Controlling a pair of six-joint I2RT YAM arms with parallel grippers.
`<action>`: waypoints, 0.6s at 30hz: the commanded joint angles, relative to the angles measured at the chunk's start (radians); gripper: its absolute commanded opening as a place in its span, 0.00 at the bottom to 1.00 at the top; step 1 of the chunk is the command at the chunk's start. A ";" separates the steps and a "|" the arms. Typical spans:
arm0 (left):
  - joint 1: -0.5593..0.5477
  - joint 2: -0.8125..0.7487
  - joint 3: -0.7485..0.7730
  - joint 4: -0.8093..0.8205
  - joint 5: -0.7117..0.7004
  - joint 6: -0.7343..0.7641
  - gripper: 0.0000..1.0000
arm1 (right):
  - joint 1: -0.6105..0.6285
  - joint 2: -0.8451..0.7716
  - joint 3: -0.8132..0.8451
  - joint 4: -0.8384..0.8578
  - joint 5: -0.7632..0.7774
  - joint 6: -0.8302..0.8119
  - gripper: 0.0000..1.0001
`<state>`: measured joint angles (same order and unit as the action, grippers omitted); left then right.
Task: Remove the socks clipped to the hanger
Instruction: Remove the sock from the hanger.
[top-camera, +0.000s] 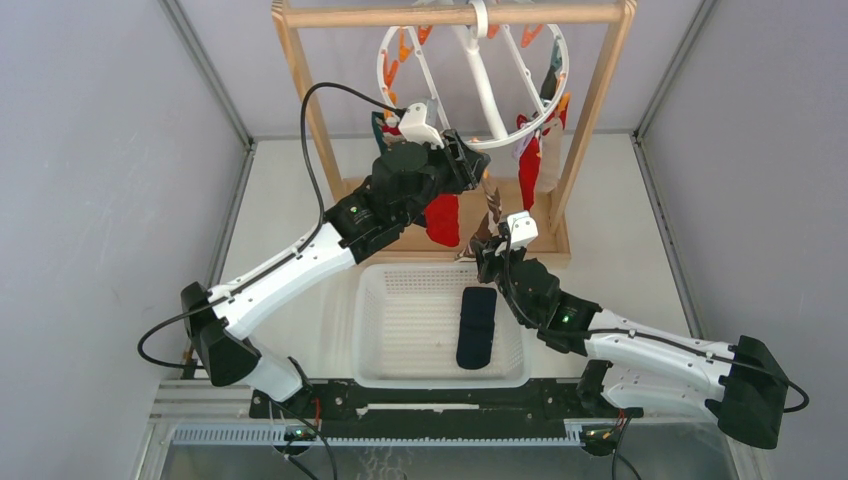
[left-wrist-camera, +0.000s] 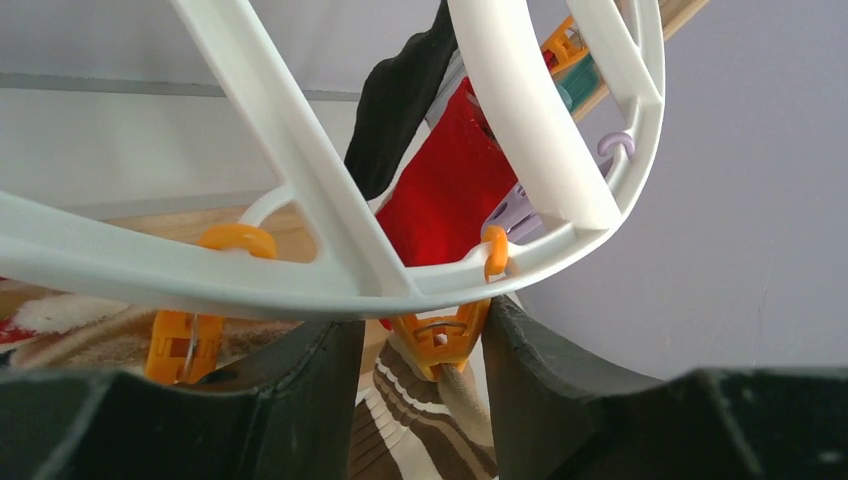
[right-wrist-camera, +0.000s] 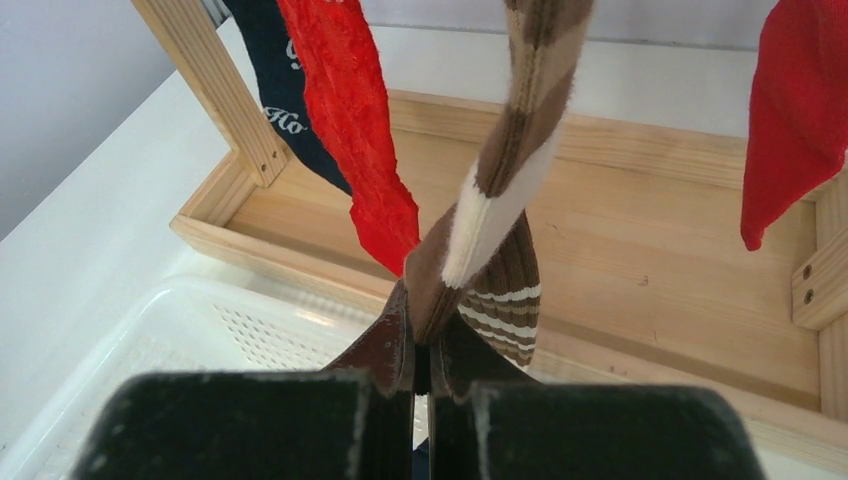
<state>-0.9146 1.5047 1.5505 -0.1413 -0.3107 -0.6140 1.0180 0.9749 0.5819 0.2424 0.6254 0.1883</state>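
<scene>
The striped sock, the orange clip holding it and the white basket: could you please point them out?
striped sock (right-wrist-camera: 490, 210): right wrist view, cream band mid-sock.
orange clip (left-wrist-camera: 440, 340): left wrist view, middle of its body.
white basket (top-camera: 410, 325): top external view, bare mesh floor.

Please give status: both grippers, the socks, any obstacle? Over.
Left gripper open around orange plastic clip. Right gripper shut on brown-and-cream striped fabric sock. Red fabric sock close beside.

Brown-and-cream striped sock; white hanger
</scene>
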 joint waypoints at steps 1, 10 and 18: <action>-0.006 -0.021 0.056 0.033 -0.018 -0.013 0.50 | 0.011 0.002 0.044 0.029 0.017 0.016 0.00; -0.007 -0.036 0.050 0.041 -0.029 -0.012 0.55 | 0.011 0.004 0.044 0.025 0.018 0.021 0.00; -0.006 -0.055 0.033 0.058 -0.039 -0.012 0.47 | 0.011 0.009 0.044 0.024 0.019 0.022 0.00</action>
<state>-0.9146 1.5032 1.5505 -0.1383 -0.3328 -0.6151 1.0214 0.9825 0.5819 0.2420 0.6281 0.1898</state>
